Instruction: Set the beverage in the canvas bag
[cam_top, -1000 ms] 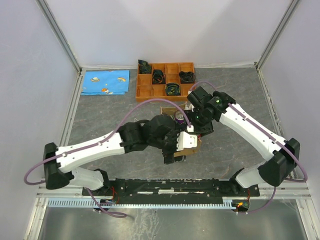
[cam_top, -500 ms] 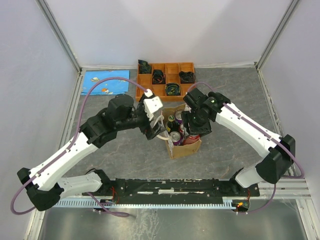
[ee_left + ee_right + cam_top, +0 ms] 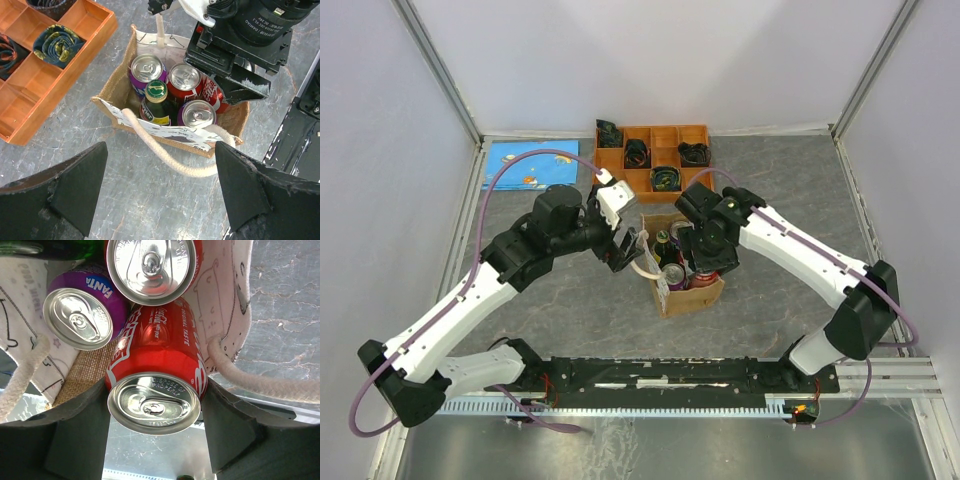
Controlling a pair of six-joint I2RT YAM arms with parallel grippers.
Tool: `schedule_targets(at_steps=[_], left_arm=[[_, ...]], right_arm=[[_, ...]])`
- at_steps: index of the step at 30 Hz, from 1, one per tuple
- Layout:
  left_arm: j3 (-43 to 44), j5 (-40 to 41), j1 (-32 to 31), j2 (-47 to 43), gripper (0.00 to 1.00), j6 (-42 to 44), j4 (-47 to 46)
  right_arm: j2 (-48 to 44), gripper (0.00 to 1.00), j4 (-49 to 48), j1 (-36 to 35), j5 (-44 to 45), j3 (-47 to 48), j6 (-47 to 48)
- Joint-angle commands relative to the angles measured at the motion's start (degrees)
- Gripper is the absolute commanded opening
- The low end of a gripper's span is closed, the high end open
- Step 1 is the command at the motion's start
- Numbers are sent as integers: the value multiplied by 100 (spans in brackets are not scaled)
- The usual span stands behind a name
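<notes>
Overhead view of a grey table (image 3: 790, 170) with a small tan canvas bag (image 3: 692, 296) near its middle and my 2 arms meeting over it.

My right gripper (image 3: 705, 262) reaches down into the side of the bag nearest my right arm. Its 2 fingers press on either side of a red soda can (image 3: 160, 365), just below the can's silver top, so the jaws are clamped on it. The red soda can leans at a tilt, with its bottom down inside the bag and its top up at the bag's rim.

4 more drinks stand upright in the bag. A purple can (image 3: 82, 315) and a second red can (image 3: 150, 267) both touch the tilted one. A green bottle (image 3: 156, 92) and a far purple can (image 3: 146, 67) stand toward the opposite wall of the bag.

My left gripper (image 3: 157, 200) hovers above the table just outside the bag, on the side nearest my left arm. Its jaws are spread wide and hold nothing.

A cream rope handle (image 3: 165, 160) droops over the outside of the bag wall that faces my left gripper.

An orange tray (image 3: 610, 185) with compartments sits behind the bag, near it but not touching. A blue cloth (image 3: 530, 165) lies well apart from the bag, farther back and to the left.
</notes>
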State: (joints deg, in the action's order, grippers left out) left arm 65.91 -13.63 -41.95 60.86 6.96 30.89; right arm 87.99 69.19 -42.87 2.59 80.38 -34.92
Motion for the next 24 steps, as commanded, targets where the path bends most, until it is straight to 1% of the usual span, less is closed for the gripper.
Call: schedule_targets(at_steps=[1,8,15,20,24], left_arm=[[-58,-83,45,-92,93,-282,-371],[-100,-131,64,-65,93,-284,-446],[-139,-200,84,-56,93,-278,-457],[-178,-377,91,-23,93,-189,-463],[-231,-448,89,4,93,-127,-481]], right_arm=[[158,0,-596,-88,259,-44,-153],[224,0,-970,-200,354,-319,-239],[-35,0,-1588,-256,363,-560,-343],[-232,0,-1561,-257,445,-254,-367],[-198,0,-1426,-257,451,36,-340]])
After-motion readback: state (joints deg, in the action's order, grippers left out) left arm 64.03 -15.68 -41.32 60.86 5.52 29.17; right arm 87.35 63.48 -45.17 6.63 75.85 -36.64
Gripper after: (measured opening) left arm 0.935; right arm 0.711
